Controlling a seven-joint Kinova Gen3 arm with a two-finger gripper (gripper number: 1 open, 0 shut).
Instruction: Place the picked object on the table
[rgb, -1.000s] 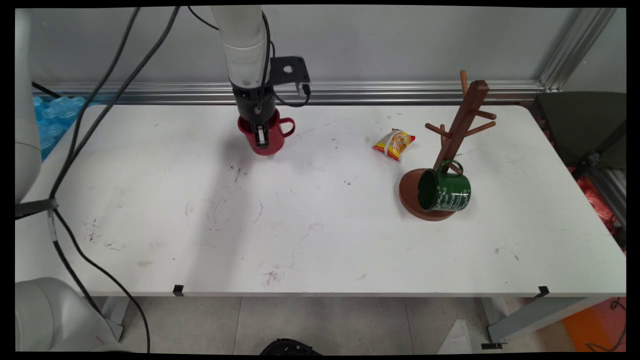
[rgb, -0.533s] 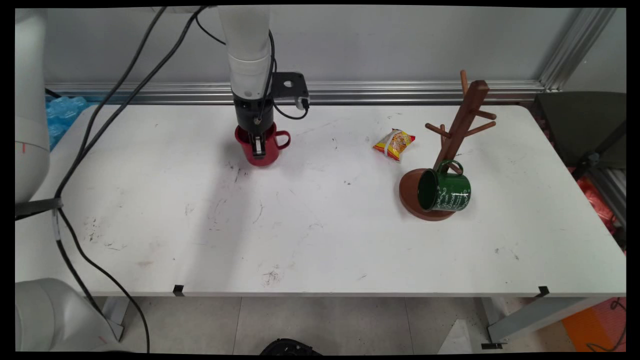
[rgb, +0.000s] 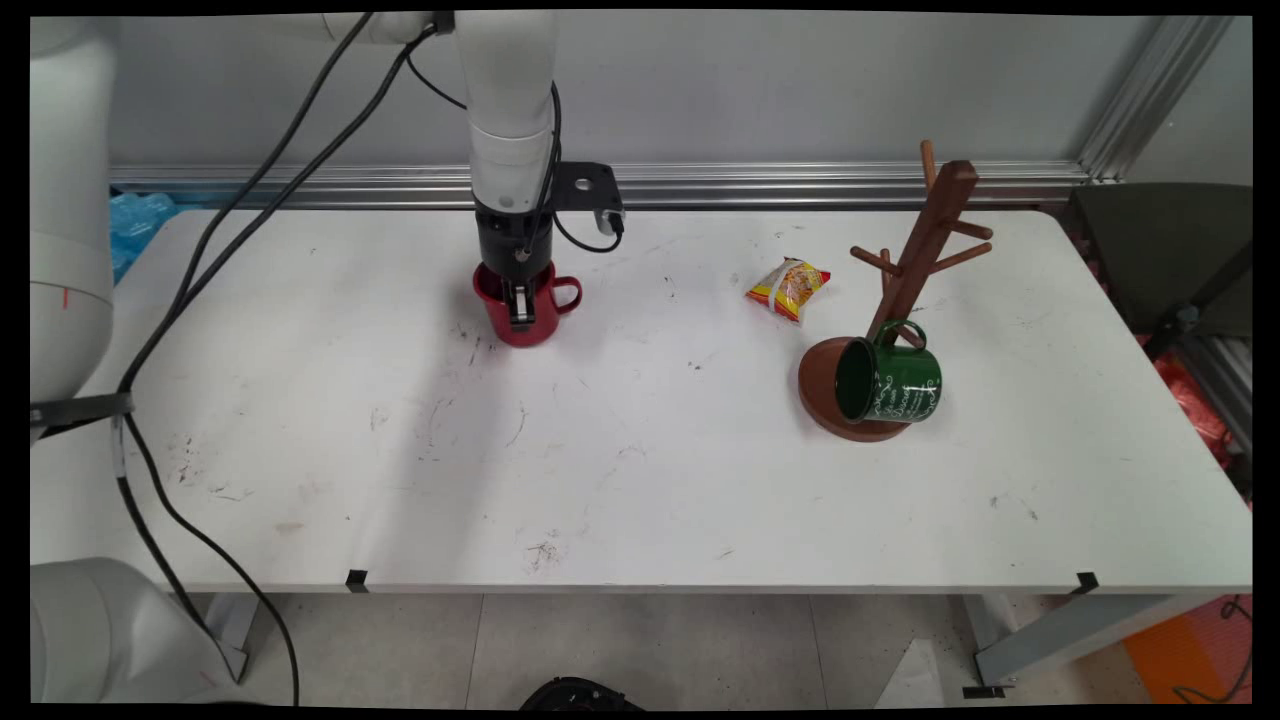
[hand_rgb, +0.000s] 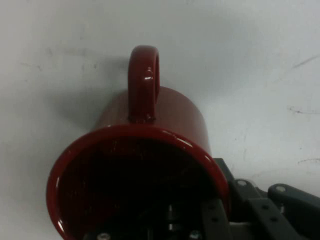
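On your white surface you have a wooden mug tree leaning at the right, with a green mug hanging by its handle from a low peg above the tree's round base. A yellow-and-red snack packet lies just left of it.

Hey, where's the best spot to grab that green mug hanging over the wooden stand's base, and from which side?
Probably the green mug by its side wall, from above. It hangs sideways from a low peg over the mug tree base, mouth facing left, handle up against the post, so the handle is crowded. The gripper is shut on the red mug.
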